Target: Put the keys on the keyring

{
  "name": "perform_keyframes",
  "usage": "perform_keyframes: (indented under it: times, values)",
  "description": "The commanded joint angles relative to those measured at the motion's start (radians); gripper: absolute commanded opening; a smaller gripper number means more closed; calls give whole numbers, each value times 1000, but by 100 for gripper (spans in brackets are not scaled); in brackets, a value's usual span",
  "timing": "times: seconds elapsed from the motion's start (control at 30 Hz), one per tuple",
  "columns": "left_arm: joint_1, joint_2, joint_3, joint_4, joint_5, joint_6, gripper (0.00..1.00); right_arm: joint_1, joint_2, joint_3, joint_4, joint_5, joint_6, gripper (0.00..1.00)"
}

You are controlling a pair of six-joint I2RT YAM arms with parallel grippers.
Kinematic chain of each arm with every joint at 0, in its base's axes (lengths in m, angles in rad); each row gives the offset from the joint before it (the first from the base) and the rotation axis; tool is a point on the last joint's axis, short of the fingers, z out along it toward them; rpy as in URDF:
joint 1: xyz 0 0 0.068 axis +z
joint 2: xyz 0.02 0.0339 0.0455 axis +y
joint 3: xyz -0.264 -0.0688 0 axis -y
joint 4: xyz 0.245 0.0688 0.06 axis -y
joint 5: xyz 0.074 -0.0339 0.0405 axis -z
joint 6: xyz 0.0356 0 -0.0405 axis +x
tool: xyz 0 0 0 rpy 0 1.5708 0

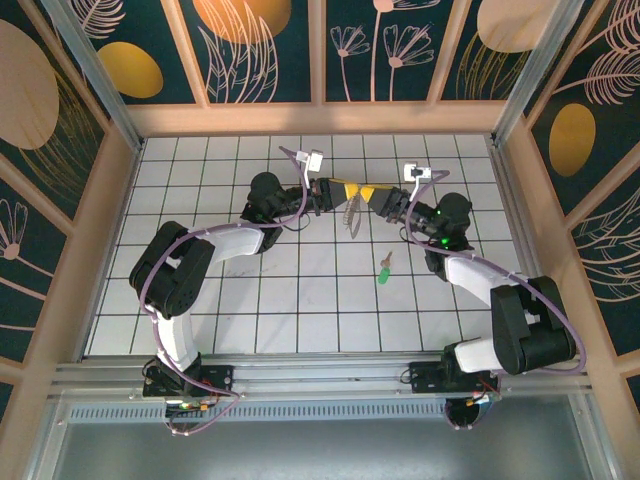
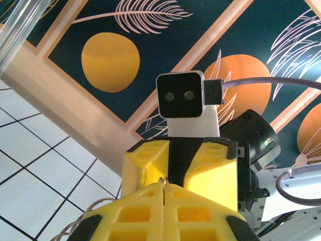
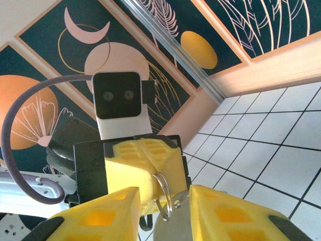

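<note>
there, thin wire keyring (image 1: 352,212) in left gripper (image 2: 164,190); green-headed key (image 1: 384,268) on tiles (image 1: 300,292)

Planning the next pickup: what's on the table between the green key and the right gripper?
Nothing, in the top view: bare white tiles separate the green key from the right gripper.
</note>
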Motion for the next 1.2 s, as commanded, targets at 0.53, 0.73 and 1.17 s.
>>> perform_keyframes:
  times: [0.53,0.73,1.17]
  values:
    - [6,-21,2,78,-13,6,0,-4,-13,-23,89,-6,32,19]
    - [6,-18,2,85,-12,3,0,-2,-5,-20,97,-6,40,22]
    - [6,-8,2,102,-8,-11,0,10,32,9,133,-10,68,23]
